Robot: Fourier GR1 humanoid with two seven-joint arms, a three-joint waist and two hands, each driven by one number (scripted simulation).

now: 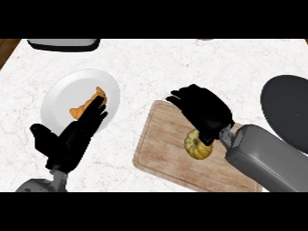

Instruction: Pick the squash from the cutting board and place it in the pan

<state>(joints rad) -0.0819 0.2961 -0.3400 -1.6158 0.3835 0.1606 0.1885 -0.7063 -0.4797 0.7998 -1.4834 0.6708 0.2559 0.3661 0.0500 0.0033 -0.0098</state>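
Right hand [203, 110], fingers curled over but not visibly gripping the squash [199, 144] near the cutting board's [166, 149] middle, may nudge it off before closing.

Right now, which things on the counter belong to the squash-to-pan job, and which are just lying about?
Part of the job:
squash, on the cutting board
pan, at the right
right robot hand, over the squash

Just lying about:
white plate with an orange pastry
grey object at the far edge
left robot hand, open, resting
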